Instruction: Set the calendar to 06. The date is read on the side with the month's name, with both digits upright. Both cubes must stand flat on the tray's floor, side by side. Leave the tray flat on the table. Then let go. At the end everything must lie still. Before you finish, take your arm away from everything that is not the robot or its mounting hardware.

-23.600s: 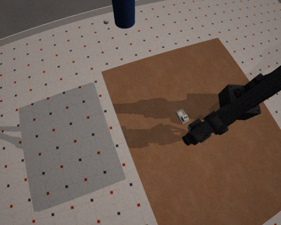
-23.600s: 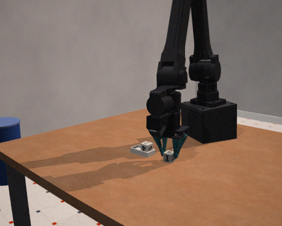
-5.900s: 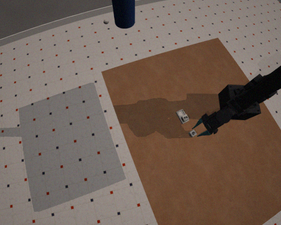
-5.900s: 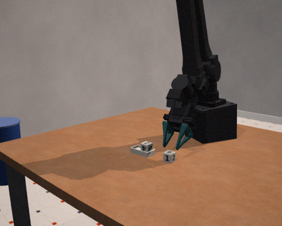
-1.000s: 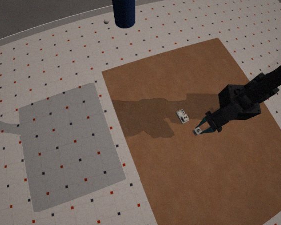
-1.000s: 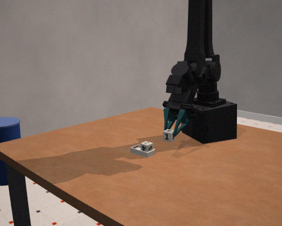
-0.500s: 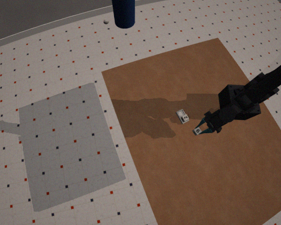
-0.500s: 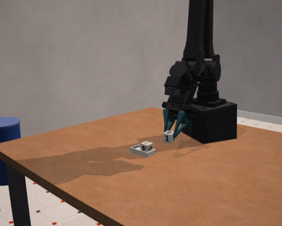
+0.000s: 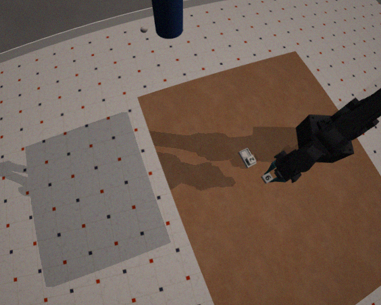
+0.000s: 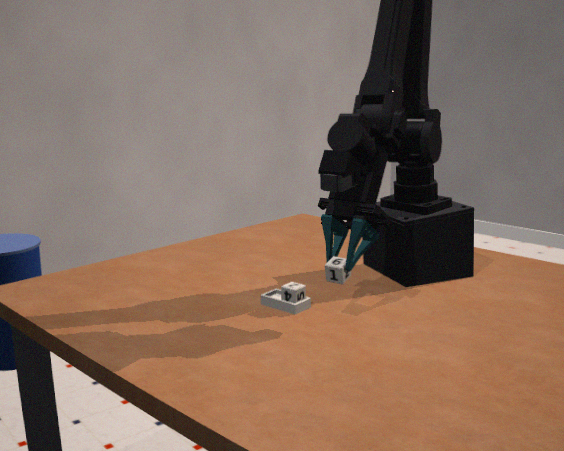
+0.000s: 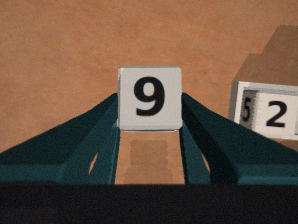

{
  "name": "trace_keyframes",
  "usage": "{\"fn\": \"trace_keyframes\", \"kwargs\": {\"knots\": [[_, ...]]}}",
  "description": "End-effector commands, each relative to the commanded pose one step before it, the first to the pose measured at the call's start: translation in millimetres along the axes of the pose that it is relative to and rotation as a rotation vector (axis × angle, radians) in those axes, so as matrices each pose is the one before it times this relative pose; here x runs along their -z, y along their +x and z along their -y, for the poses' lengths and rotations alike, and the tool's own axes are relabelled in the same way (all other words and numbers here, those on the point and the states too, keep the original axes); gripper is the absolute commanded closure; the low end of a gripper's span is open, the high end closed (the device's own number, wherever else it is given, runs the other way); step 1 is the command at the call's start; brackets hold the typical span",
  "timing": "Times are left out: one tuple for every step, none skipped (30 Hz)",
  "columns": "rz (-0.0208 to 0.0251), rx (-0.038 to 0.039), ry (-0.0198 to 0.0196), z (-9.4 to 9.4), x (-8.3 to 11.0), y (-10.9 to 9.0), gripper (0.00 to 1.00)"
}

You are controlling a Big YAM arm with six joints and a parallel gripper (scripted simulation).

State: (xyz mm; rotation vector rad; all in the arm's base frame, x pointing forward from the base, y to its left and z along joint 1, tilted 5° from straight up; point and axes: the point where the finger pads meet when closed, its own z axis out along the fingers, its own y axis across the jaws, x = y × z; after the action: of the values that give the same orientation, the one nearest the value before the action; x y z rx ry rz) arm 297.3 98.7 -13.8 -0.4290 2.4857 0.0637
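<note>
From the top view, you have a smooth brown wood-look desk [image 9: 241, 233] [image 10: 383, 345] [image 11: 60, 44] over a pale floor [image 9: 88, 97] [image 10: 91, 403] dotted with small red and dark squares. Your shallow, pale rectangular tray [image 9: 242, 159] [image 10: 277, 304] [image 11: 234, 101] sits between the desk's left and right edges, roughly midway. A white cube with dark digits [image 9: 250, 159] [image 10: 293, 293] [image 11: 275, 115] occupies one end of it. Your black gripper with teal tapered fingers [image 9: 268, 177] [image 10: 338, 265] is beside the tray, grasping the other white numbered cube [image 9: 267, 178] [image 10: 335, 271] [image 11: 149, 99].

In the exterior view, you can see the grasped cube above the desk, outside the tray, with a 1 on its side. The tray lies flat, its seated cube showing a 4 and a 5 on two sides. Your matte black boxy base [image 9: 302, 128] [image 10: 440, 250] stands near the desk's far right edge; a smooth blue cylinder [image 9: 168, 13] [image 10: 11, 290] is beyond the left corner.

In the wrist view, you see the fingertips pressing opposite sides of the grasped cube, whose crisp black digit reads 9 from here. Over toward the frame's right, the tray's cube shows 2 on top and 5 on its side.
</note>
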Motion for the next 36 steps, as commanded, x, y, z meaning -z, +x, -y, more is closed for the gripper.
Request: {"fn": "trace_keyframes", "kwargs": {"knots": [[0.0205, -0.00543, -0.00629, -4.72, 0.16, -23.26, 0.74], [-0.00423, 0.00025, -0.00015, -0.06, -0.66, 1.09, 0.74], [-0.00572, 0.00018, -0.00003, -0.04, -0.59, 0.74, 0.74], [-0.01176, 0.00031, 0.0, -0.07, -1.08, 1.22, 0.74], [-0.01219, 0.00003, -0.00009, -0.06, -0.47, -0.19, 0.74], [-0.01726, 0.00003, -0.00011, -0.08, -0.58, -0.27, 0.74], [0.0, 0.0, 0.0, 0.0, 0.0, 0.0, 0.74], [0.0, 0.0, 0.0, 0.0, 0.0, 0.0, 0.74], [-0.02186, 0.00002, -0.00011, -0.08, -0.6, -0.33, 0.74], [-0.02541, 0.00002, -0.0001, -0.09, -0.49, -0.41, 0.74], [-0.0277, 0.00001, -0.00007, -0.08, -0.28, -0.44, 0.74], [-0.0285, -0.00001, -0.00003, -0.07, -0.01, -0.44, 0.74], [-0.02774, -0.00003, 0.00001, -0.05, 0.25, -0.4, 0.74], [-0.02549, -0.00053, 0.00027, 0.15, 0.45, -0.33, 0.74], [-0.02191, -0.00053, 0.00028, 0.16, 0.56, -0.25, 0.74], [-0.01735, -0.00043, 0.00023, 0.13, 0.55, -0.18, 0.74], [-0.01226, -0.00031, 0.00017, 0.1, 0.45, -0.11, 0.74], [-0.00725, -0.00018, 0.00016, 0.07, 0.29, -0.06, 0.74], [-0.00303, -0.00007, 0.00019, 0.05, 0.13, -0.02, 0.74], [-0.00048, 0.0, 0.0001, 0.02, 0.02, 0.0, 0.74], [-0.01353, 0.00073, 0.00037, 0.12, -1.67, 7.74, 0.74], [-0.01117, 0.0002, 0.00018, 0.1, -1.0, 4.07, 0.74], [0.00941, -0.00163, -0.00054, -0.03, 2.47, -11.87, 0.74], [0.0, 0.0, 0.0, 0.0, 0.0, 0.0, 0.74], [0.0, 0.0, 0.0, 0.0, 0.0, 0.0, 0.74], [-0.01688, -0.0008, 0.00074, 0.33, -0.44, -0.1, 0.74], [-0.02325, -0.00113, 0.00017, 0.31, -0.53, -0.13, 0.74], [-0.02841, -0.00142, 0.0005, 0.44, -0.52, -0.15, 0.74], [-0.03177, -0.00163, 0.0007, 0.53, -0.42, -0.15, 0.74], [-0.03294, -0.00173, 0.0007, 0.56, -0.25, -0.14, 0.74], [-0.03179, -0.00171, 0.00073, 0.57, -0.07, -0.11, 0.74], [-0.02844, -0.00156, 0.00071, 0.53, 0.08, -0.07, 0.74], [-0.02327, -0.00129, 0.00064, 0.45, 0.16, -0.04, 0.74], [-0.01691, -0.00094, 0.00053, 0.34, 0.18, -0.02, 0.74], [-0.01023, -0.00056, 0.0004, 0.22, 0.13, -0.01, 0.74], [-0.00437, -0.00023, 0.00025, 0.1, 0.06, 0.0, 0.74]]}}
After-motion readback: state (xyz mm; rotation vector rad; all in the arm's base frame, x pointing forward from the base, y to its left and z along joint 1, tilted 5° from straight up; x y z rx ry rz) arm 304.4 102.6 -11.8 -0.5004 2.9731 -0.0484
